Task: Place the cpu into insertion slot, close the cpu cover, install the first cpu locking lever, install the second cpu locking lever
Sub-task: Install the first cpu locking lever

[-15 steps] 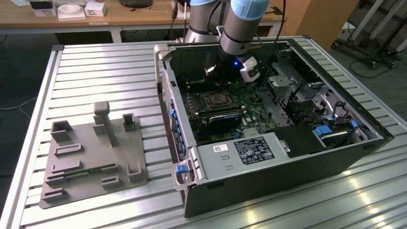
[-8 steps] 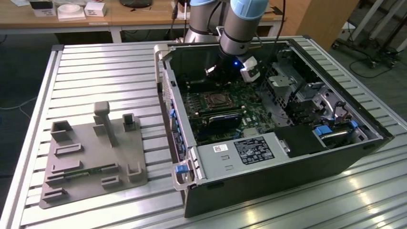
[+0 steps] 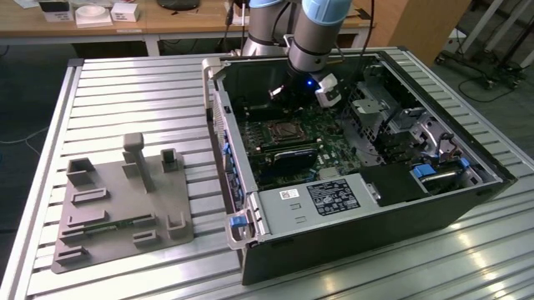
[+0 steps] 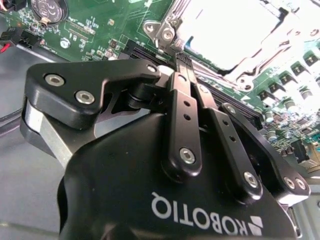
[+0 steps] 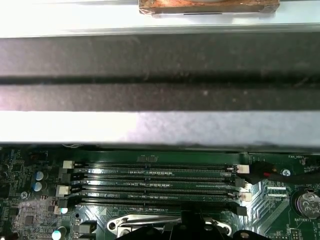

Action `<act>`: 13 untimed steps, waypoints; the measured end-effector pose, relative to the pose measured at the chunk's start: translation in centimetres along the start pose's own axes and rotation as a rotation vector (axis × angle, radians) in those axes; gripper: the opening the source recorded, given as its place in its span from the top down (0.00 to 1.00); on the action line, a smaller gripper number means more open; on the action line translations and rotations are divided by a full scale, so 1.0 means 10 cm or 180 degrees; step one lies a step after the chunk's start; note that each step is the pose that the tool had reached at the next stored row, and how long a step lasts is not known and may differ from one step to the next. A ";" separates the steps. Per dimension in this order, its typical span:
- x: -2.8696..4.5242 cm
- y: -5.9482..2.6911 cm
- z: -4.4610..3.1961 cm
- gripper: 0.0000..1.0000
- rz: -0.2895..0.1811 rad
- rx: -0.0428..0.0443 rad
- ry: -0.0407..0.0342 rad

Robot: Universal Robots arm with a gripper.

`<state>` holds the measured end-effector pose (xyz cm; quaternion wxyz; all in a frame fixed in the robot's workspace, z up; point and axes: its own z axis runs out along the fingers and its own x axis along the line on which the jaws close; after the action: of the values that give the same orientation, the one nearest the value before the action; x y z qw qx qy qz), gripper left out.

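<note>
In the exterior view the arm reaches down into the open computer case, and my gripper (image 3: pixel 286 105) hangs just behind the insertion slot (image 3: pixel 284 130) on the green board. In the second wrist view my gripper (image 4: pixel 178 56) is shut, its two black fingers (image 4: pixel 183 112) meeting at the slot's near corner by a screwed metal bracket (image 4: pixel 166 34). The cpu (image 4: pixel 235 25) shows as a bright silvery square lying flat in the slot, with the cpu cover (image 4: pixel 252 65) lying down around it. Nothing sits between the tips.
Several long memory slots (image 5: pixel 150 182) run beside the socket, with the case's dark wall (image 5: pixel 160 75) close behind them. A round coin cell (image 4: pixel 49 7) sits on the board. Outside the case, a grey fixture plate (image 3: pixel 125 200) rests on the slatted metal table (image 3: pixel 134 81).
</note>
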<state>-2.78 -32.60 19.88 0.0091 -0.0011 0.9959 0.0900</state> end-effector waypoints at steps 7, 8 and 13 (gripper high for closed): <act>0.001 0.013 0.003 0.90 0.0000 0.0027 0.0000; 0.000 0.015 0.003 0.90 0.0000 0.0038 0.0000; 0.000 0.026 0.006 0.90 -0.0002 0.0090 0.0000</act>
<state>-2.78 -32.33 19.87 0.0091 -0.0012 0.9971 0.0759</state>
